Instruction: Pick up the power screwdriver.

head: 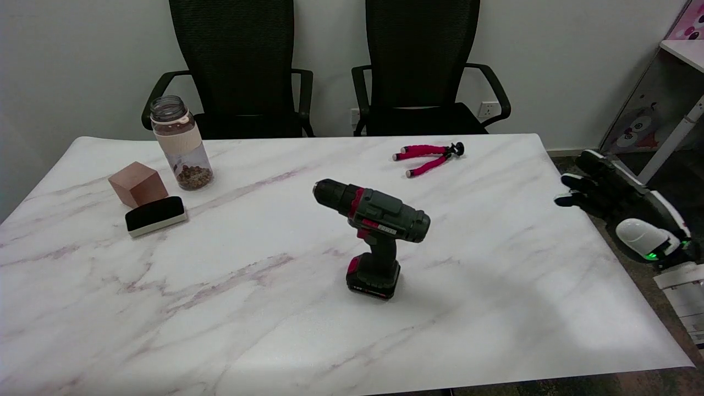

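The power screwdriver stands upright on its battery base near the middle of the marble table. It is dark green and black with red trim, and its chuck points to the upper left. My right hand hovers at the table's right edge, well to the right of the tool. Its fingers are stretched out and apart, pointing left, and nothing is in them.
A red-legged mini tripod lies at the back of the table. At the left stand a clear jar, a brown cube and a black eraser. Two black chairs sit behind the table.
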{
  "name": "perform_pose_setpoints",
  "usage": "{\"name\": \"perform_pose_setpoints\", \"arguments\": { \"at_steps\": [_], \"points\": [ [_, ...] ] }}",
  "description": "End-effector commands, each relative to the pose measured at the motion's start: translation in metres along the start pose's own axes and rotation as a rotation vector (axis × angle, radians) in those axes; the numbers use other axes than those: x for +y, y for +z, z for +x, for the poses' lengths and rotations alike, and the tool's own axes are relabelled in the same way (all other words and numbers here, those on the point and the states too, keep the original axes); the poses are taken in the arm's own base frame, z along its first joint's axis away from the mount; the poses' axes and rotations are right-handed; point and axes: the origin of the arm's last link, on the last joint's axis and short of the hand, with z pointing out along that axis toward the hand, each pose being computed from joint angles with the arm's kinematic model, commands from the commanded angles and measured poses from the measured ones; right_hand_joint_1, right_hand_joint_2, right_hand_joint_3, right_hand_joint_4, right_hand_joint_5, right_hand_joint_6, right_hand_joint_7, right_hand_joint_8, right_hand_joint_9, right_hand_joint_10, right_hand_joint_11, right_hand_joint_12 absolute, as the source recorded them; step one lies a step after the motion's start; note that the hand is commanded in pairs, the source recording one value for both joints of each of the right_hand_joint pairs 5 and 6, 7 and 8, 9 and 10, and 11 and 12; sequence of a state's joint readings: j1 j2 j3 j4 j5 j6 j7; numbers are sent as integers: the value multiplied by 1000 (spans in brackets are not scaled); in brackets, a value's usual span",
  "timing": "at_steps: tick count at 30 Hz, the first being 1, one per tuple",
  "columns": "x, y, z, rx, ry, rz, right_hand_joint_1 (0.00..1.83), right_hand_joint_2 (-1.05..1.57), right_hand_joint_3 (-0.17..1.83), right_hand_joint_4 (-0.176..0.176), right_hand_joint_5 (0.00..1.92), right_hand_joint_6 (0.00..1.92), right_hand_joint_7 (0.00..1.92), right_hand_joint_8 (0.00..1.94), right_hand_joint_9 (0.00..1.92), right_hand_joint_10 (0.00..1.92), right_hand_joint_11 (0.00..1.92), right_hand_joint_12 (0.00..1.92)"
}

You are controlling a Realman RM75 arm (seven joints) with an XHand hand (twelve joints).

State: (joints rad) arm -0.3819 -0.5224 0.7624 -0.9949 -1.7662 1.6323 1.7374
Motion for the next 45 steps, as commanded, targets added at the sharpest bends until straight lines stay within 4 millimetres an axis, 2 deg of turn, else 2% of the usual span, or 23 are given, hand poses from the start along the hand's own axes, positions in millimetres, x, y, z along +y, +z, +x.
{"name": "perform_pose_setpoints", "arguments": {
  "at_steps": [1, 7, 12, 15, 20, 30, 38, 45],
  "points": [
    [35, 14, -52, -83, 90, -59, 962, -45, 670, -114, 262, 262, 262, 262, 458, 458, 709, 709],
    [48, 25, -77, -135, 126, -70, 963, -79, 672, -109, 256, 256, 256, 256, 410, 410, 665, 665],
    [58, 37, -102, -228, 140, -125, 964, -118, 655, -86, 208, 208, 208, 208, 309, 309, 569, 569],
    [63, 42, -116, -248, 130, -142, 964, -134, 649, -64, 104, 104, 104, 104, 284, 284, 534, 534],
    [67, 44, -130, -245, 137, -133, 973, -174, 636, -54, 0, 0, 0, 0, 269, 269, 503, 503],
    [80, 49, -161, -233, 119, -144, 994, -228, 635, -46, 0, 0, 0, 0, 264, 264, 467, 467],
    [80, 56, -182, -257, 139, -110, 1001, -233, 639, -35, 0, 0, 0, 0, 270, 270, 459, 459],
    [84, 52, -199, -278, 150, -109, 1005, -194, 615, -35, 0, 0, 0, 0, 279, 279, 464, 464]
  ]
}}
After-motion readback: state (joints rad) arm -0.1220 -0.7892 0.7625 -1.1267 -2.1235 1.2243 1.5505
